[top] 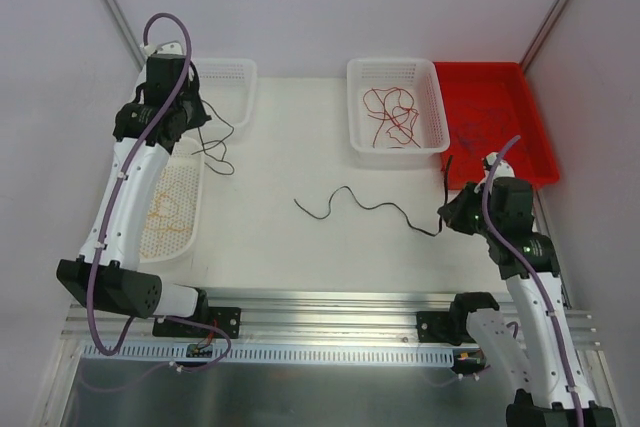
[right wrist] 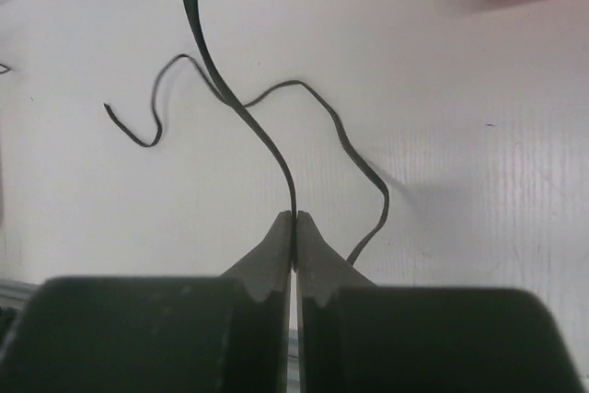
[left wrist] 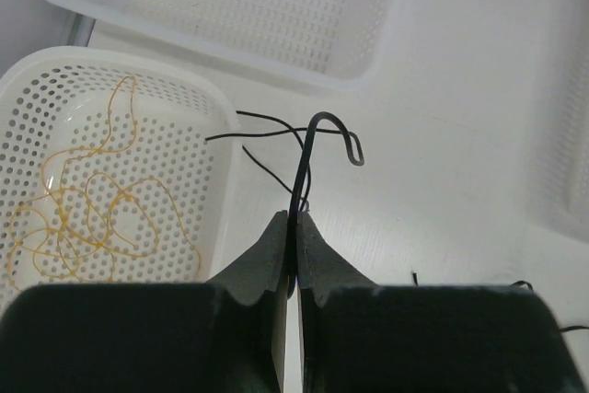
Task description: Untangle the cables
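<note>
My left gripper (left wrist: 294, 216) is shut on a black cable (left wrist: 308, 158) that curls up into a hook beyond the fingertips. In the top view it hangs from the left gripper (top: 200, 119) over the table beside the left baskets. My right gripper (right wrist: 294, 215) is shut on another black cable (right wrist: 221, 80). That cable (top: 360, 205) snakes across the middle of the table to the right gripper (top: 447, 215). Yellow-orange cables (left wrist: 83, 218) lie in the near left basket. Red cables (top: 390, 112) lie in the white basket at the back, and faint dark ones (top: 480, 132) in the red tray.
A perforated white basket (top: 190, 232) sits at the near left, with a second one (top: 235, 72) behind it. Another white basket (top: 360, 142) and a red tray (top: 530, 162) stand at the back right. An aluminium rail (top: 330, 322) runs along the near edge.
</note>
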